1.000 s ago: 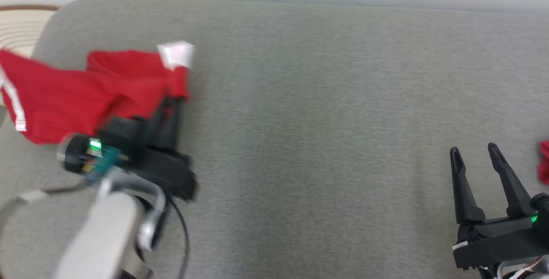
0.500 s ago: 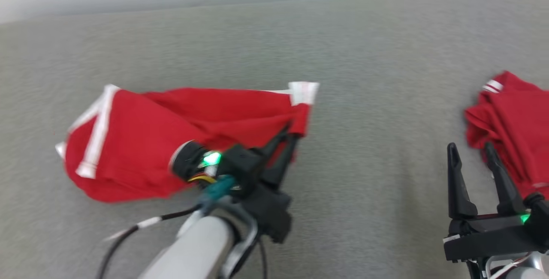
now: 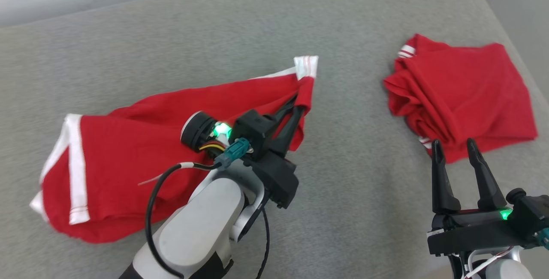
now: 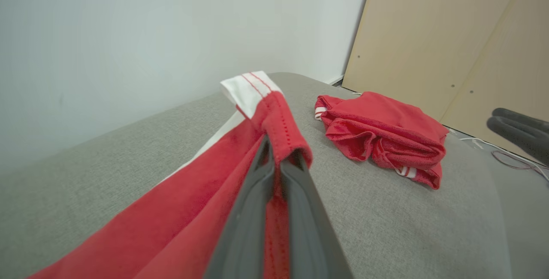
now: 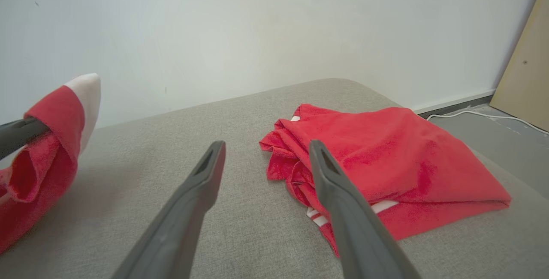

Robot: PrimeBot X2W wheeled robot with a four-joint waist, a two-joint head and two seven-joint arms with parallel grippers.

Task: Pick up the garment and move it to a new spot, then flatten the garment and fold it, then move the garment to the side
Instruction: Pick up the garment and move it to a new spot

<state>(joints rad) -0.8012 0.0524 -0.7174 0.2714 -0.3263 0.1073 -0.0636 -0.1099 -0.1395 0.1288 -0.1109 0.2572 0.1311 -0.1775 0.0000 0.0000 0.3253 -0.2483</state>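
Head view: left tool (image 3: 299,106) pinches the red garment (image 3: 128,150) by its far-right corner, its length trailing left across the grey padded surface (image 3: 356,172); right tool (image 3: 453,146), splayed and empty, sits nearer the folded red pile (image 3: 463,94).

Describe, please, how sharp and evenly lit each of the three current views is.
Head view: sharp, soft even light, green lamp glare by the left gripper. Left wrist view: its fingers loom soft up close, held garment hem crisp. Right wrist view: right gripper stretched by wide angle, folded garment crisp, soft shadow beside held garment.
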